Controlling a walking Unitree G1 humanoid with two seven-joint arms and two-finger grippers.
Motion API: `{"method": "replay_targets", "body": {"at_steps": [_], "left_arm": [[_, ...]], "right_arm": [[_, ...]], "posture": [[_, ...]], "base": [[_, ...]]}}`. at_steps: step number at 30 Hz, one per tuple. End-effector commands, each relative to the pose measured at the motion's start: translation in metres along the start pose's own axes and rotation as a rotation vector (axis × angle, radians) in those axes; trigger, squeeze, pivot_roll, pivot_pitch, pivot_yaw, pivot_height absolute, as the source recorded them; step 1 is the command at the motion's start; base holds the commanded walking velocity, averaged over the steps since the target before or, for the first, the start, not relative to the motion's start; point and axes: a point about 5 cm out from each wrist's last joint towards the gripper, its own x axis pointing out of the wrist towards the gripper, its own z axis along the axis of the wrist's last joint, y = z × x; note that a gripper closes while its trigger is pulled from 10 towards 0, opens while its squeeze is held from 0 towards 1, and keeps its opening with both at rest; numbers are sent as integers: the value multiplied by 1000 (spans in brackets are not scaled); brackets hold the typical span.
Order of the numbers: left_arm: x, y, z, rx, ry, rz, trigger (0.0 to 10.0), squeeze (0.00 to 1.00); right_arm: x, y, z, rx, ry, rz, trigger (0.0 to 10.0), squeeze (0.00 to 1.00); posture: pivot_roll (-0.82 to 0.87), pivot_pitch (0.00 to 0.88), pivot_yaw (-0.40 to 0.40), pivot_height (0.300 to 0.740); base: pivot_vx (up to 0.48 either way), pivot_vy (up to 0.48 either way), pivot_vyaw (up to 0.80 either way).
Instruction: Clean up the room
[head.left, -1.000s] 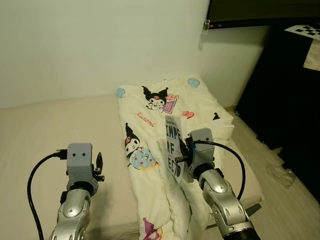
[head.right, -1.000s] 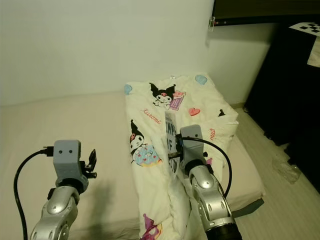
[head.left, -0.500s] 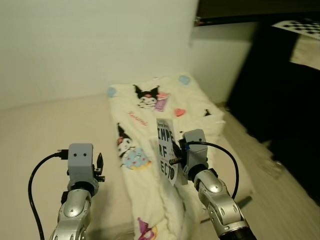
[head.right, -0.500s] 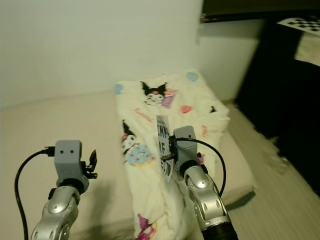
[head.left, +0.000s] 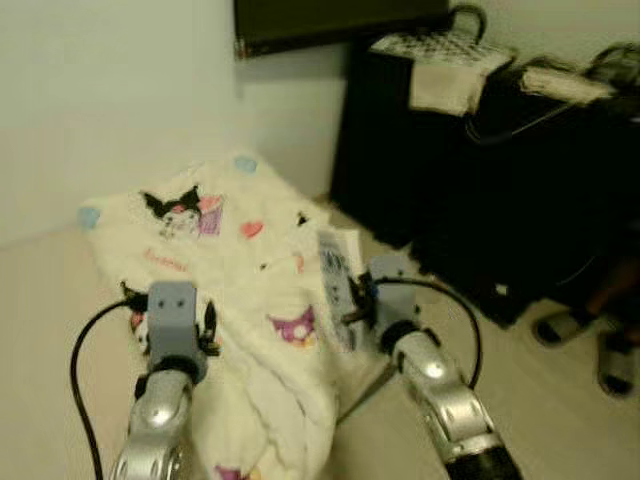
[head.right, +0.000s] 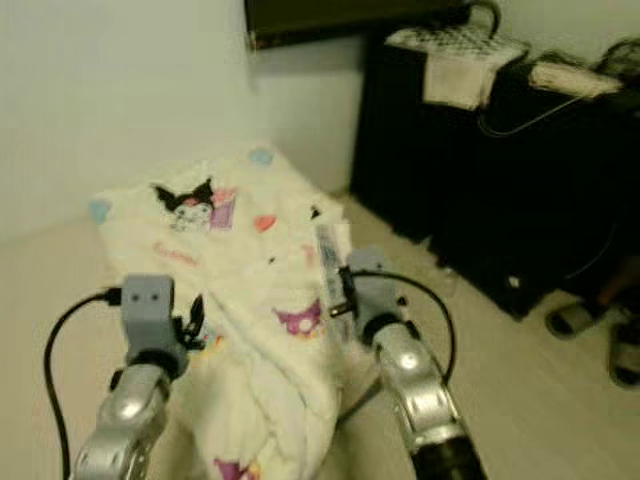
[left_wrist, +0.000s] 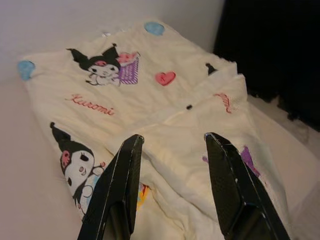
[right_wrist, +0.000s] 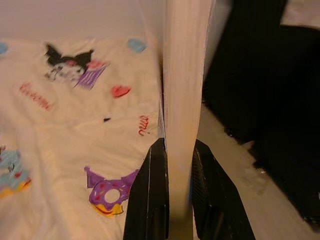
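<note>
Over the bed's right edge, view has swung right toward the black cabinet (head.left: 480, 150). Right gripper (right_wrist: 172, 195) clamps a flat white printed booklet (right_wrist: 182, 100), probably carrying it off; left gripper (left_wrist: 172, 172) open, empty, above the cream cartoon-print blanket (left_wrist: 150, 100).

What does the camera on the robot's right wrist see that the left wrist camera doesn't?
The right wrist view has the right gripper shut on a thin white book, seen edge-on. The left wrist view has the left gripper open with nothing in it, above a Kuromi name print. Both see the cream cartoon blanket and the dark furniture.
</note>
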Motion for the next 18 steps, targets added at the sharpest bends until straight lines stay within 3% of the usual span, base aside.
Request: {"method": "replay_targets", "body": {"at_steps": [1,12,18], "left_arm": [[-1,-1,-3,19,13,3,10000,0],[-6,0,-8,23,25,5,10000,0],[-4,-3,-8,8,31,-15,10000,0]], "right_arm": [[0,2,4,-6,-19,14,10000,0],[1,7,5,-49,-13,52,10000,0],[1,6,6,2,-26,21,10000,0]], "posture": [[-59,101,-54,740],[-60,101,-63,740],[-62,103,-50,740]], "base": [[0,0,-800],[0,0,-800],[0,0,-800]]}}
